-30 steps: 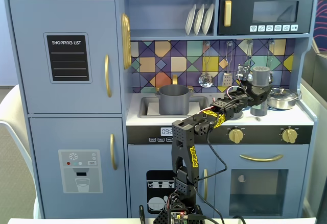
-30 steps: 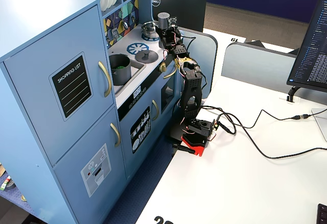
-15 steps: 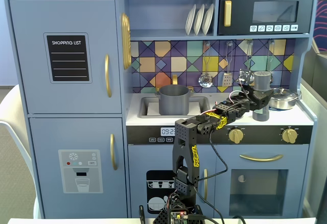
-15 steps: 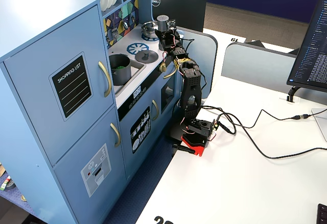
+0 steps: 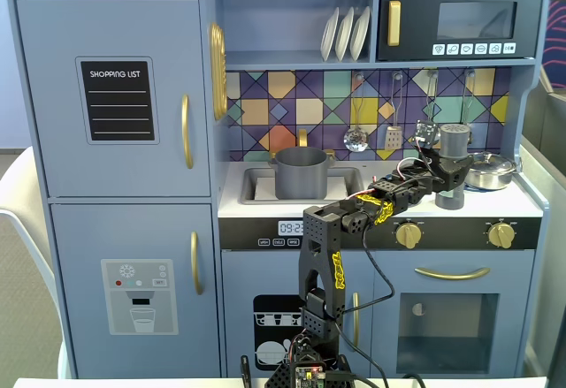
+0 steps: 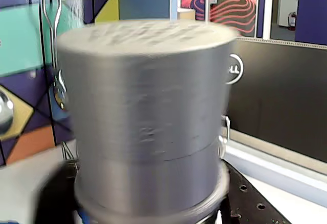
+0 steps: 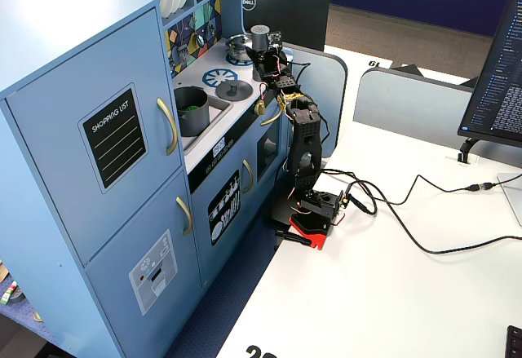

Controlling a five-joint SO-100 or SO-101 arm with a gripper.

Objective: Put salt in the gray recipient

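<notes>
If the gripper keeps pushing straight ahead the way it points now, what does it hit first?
The salt itself: it already sits at the gripper, and its cap fills the wrist view. Beyond it, the line probably runs toward the shiny steel pan and the tiled backsplash, though depth is unclear.
</notes>
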